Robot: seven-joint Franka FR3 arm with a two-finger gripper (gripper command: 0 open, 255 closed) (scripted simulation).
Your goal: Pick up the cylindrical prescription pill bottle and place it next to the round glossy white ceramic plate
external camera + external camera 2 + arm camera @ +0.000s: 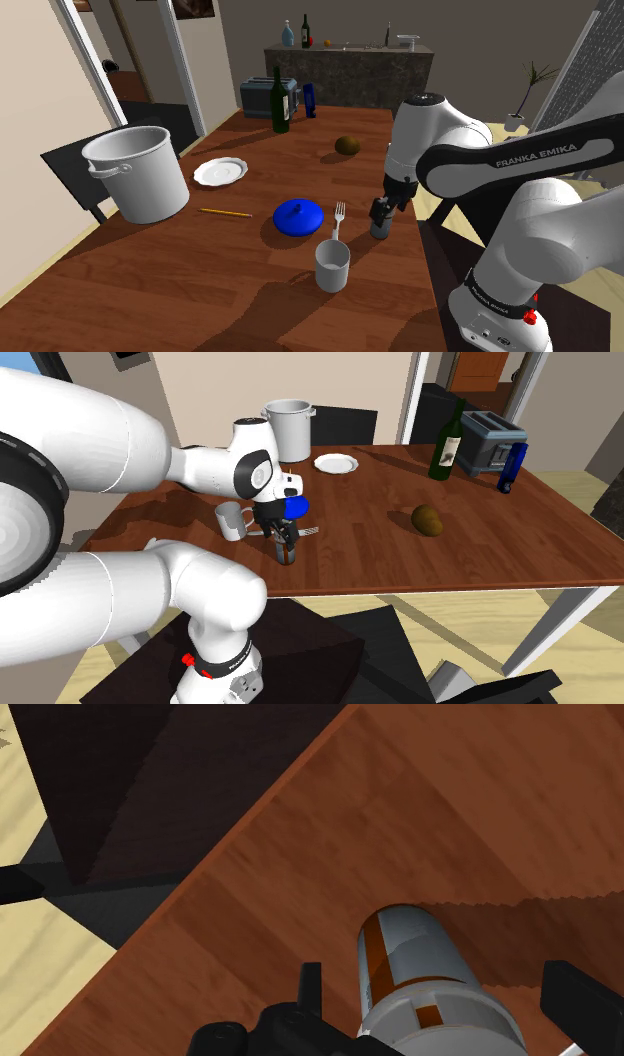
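The pill bottle (415, 966) is a small upright cylinder, grey-white with orange bands and a grey cap. It stands near the table edge closest to the stand. My gripper (445, 1004) is lowered over it, open. One finger is on each side of the bottle, and neither touches it. In the shoulder view the gripper (381, 213) covers the top of the bottle (380, 230). The second exterior view shows the gripper (286, 542) and bottle (289, 556) the same way. The white plate (220, 171) (335, 463) lies far across the table, beside the pot.
Close to the bottle are a grey mug (332, 265), a fork (338, 218) and a blue lid (298, 216). Farther off are a large grey pot (140, 172), a pencil (225, 212), a brown round object (347, 145), a dark wine bottle (281, 100), a toaster (260, 97) and a blue can (310, 100).
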